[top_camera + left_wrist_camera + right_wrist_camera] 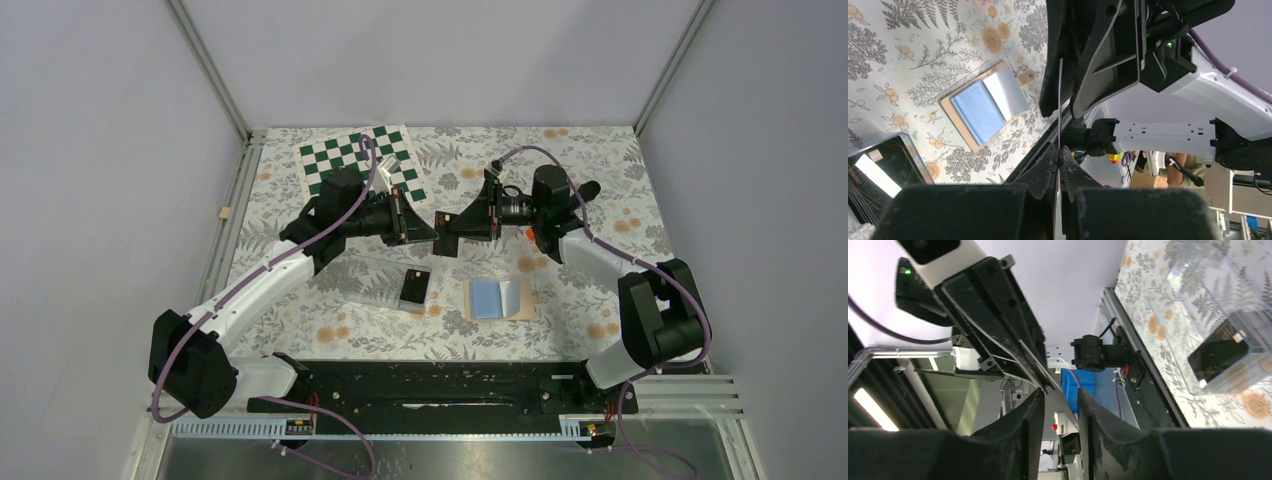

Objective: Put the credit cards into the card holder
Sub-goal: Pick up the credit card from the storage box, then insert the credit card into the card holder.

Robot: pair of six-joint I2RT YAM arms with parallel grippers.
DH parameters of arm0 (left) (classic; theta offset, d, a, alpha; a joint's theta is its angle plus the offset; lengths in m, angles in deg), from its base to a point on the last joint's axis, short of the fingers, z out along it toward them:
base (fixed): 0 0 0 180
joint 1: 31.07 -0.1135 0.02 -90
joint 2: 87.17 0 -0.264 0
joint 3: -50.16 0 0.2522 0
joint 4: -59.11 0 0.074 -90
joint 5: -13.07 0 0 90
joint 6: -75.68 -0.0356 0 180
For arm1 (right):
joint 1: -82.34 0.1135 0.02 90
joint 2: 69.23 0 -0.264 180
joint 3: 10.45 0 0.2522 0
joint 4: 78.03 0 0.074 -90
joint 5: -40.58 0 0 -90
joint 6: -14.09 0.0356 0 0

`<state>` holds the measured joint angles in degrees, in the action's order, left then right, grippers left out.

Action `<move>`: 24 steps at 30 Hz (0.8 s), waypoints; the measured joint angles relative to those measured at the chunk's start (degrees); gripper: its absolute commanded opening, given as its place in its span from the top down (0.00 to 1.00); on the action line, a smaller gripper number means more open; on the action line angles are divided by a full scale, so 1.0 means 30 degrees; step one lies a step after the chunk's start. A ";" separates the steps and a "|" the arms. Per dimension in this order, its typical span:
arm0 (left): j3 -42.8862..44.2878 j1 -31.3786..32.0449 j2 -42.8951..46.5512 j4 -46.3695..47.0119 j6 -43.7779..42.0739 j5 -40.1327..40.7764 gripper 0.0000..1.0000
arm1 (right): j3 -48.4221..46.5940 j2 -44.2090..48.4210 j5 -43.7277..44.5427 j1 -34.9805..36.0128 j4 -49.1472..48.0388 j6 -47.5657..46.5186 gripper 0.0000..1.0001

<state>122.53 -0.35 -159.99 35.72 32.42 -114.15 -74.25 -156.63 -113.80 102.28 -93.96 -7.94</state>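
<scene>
My left gripper (430, 229) (1059, 154) is shut on a thin black credit card (1059, 100), seen edge-on and held in the air over the middle of the table. My right gripper (455, 234) (1060, 401) faces it, jaws open, with the card's free end (1066, 409) lying between its fingers. The card holder (499, 298) (982, 106) lies open on the table below, tan with its light blue lining up. More black credit cards (414, 288) (1220, 351) (883, 175) lie in a clear tray.
The clear plastic tray (372, 280) (1198, 285) sits left of the card holder. A green and white checkered mat (362, 160) lies at the back left. The black rail (440, 385) with the arm bases runs along the near edge.
</scene>
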 measured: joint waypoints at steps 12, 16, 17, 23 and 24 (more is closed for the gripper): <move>-0.0168 -0.0015 0.0007 0.0627 0.0561 -0.0495 0.94 | 0.0743 -0.0364 -0.1122 0.0007 -0.5391 0.3730 1.00; -0.0364 0.0000 0.0007 0.0612 0.0576 -0.0539 0.67 | 0.0984 -0.0357 -0.1275 0.0029 -0.5559 0.3883 1.00; -0.0401 0.0015 0.0000 0.0605 0.0546 -0.0474 0.62 | 0.0984 -0.0350 -0.1355 0.0066 -0.5501 0.3869 1.00; -0.0605 0.0015 0.0000 0.0058 0.0204 0.0255 0.53 | 0.0590 0.0539 -0.0736 0.0226 0.0350 -0.0590 1.00; -0.0663 0.0015 -0.0007 -0.0182 0.0080 0.0459 0.53 | 0.0175 0.0809 -0.0219 0.0226 0.2718 -0.2222 1.00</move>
<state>120.54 -0.31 -160.01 35.18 32.66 -112.77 -73.73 -154.20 -114.46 102.96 -85.81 -14.61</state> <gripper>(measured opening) 0.457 0.020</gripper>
